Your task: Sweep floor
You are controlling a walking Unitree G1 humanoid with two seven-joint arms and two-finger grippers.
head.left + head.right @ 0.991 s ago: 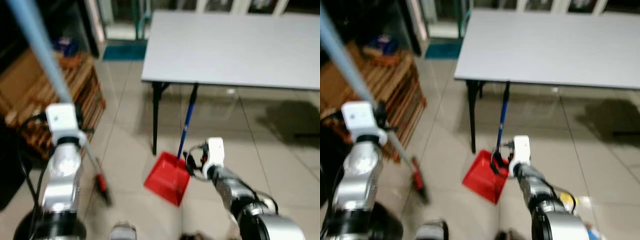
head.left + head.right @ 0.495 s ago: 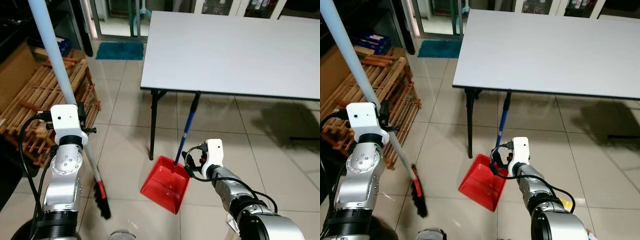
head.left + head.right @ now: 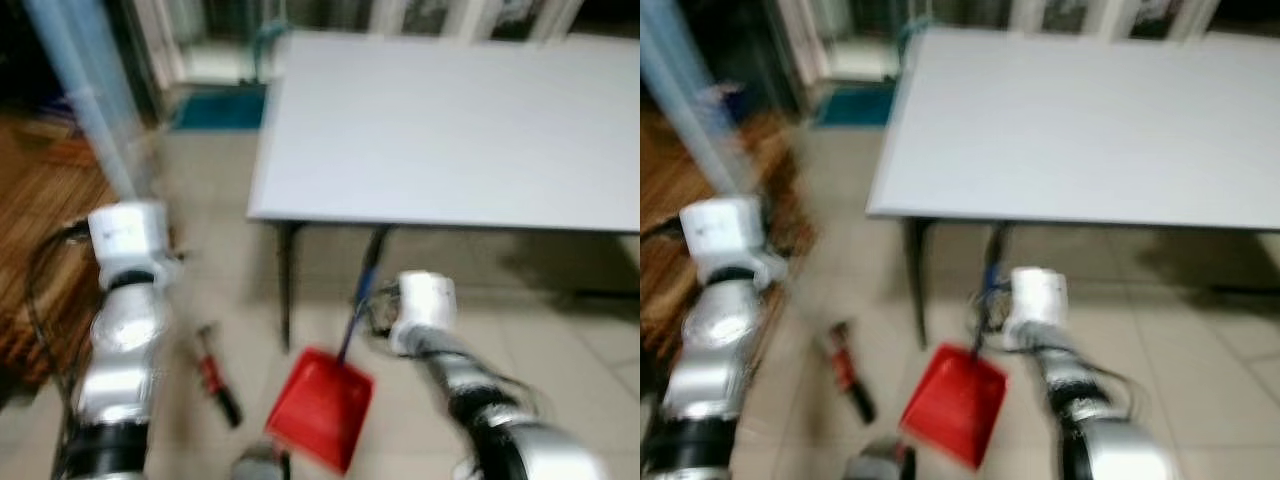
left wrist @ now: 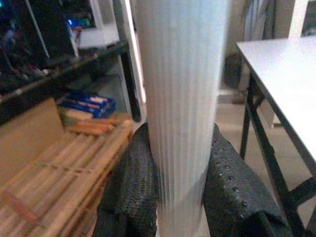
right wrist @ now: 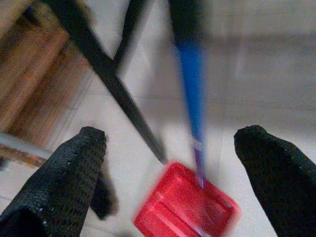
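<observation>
Your left pincer [image 4: 180, 197] is pinching the pale broom handle [image 4: 180, 98]; its red-and-black head [image 3: 218, 385] rests on the floor [image 3: 590, 340] beside that arm. Your right pincer [image 5: 173, 182] is spread wide around the dustpan's blue handle [image 5: 192, 94], seemingly not touching, though blur hampers judging. The red dustpan [image 3: 318, 408] sits near the table [image 3: 450, 130] leg.
</observation>
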